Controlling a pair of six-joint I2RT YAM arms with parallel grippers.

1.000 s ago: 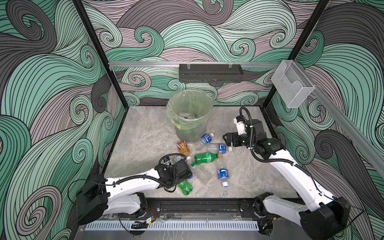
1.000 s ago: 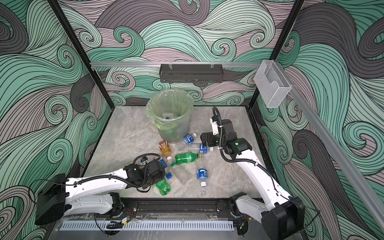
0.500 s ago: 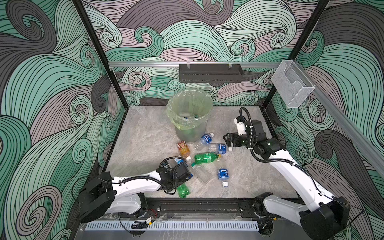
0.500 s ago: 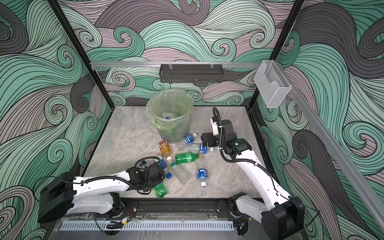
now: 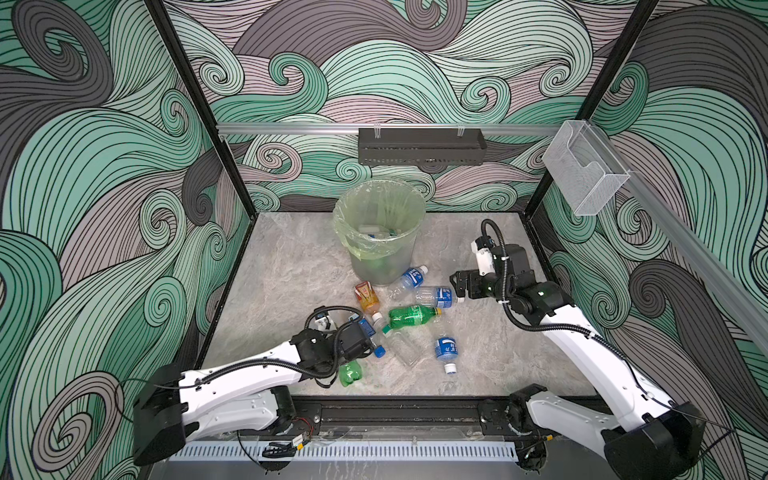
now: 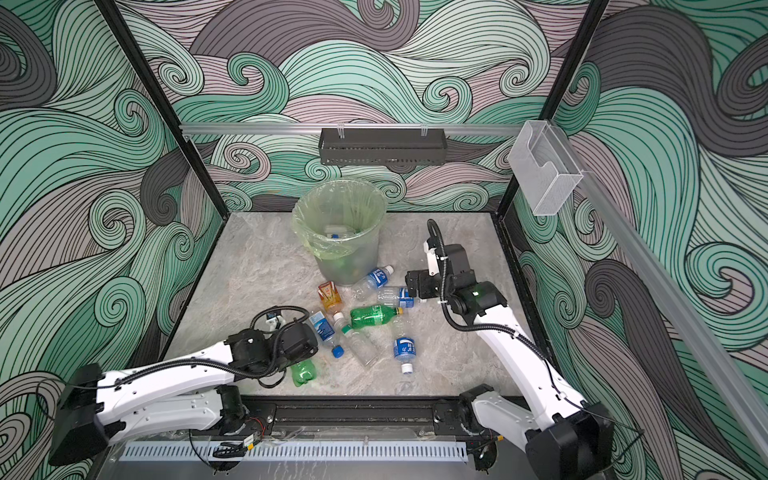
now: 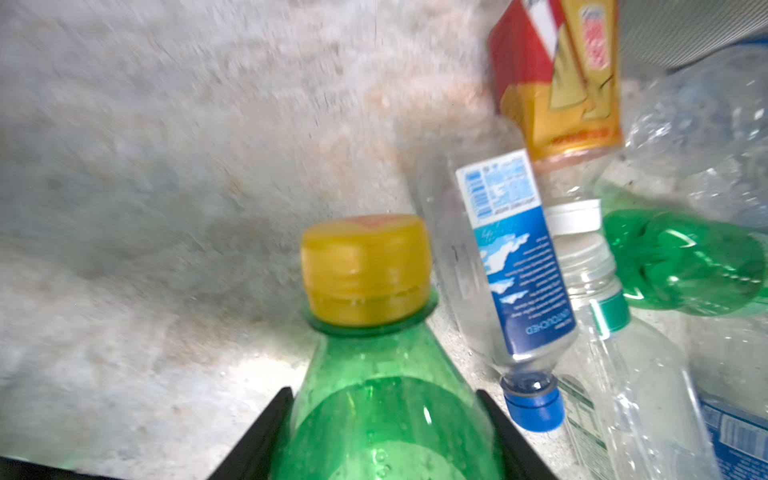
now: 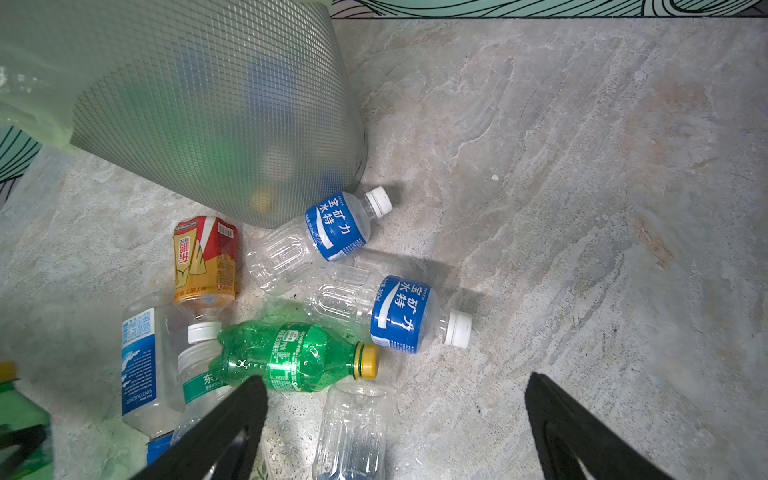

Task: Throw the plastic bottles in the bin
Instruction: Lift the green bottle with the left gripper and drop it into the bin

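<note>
1. Marble tabletop [image 5: 291, 266] carries the bin [image 5: 386, 266] at the back, loose bottles [image 5: 415, 318] scattered before it.
2. Left gripper [image 7: 382, 392] clamps a green bottle [image 7: 374, 353].
3. Right gripper [image 8: 395, 378] hovers, jaws wide, above the scattered ones.

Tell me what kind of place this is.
Probably a robot test cell: wave-printed wall panels on a black frame, two white arms mounted along the front of a stone-look tabletop, and bottles staged beside a lined bin.

Overhead stereo, close wrists, shared bottles [image 8: 291, 357]
</note>
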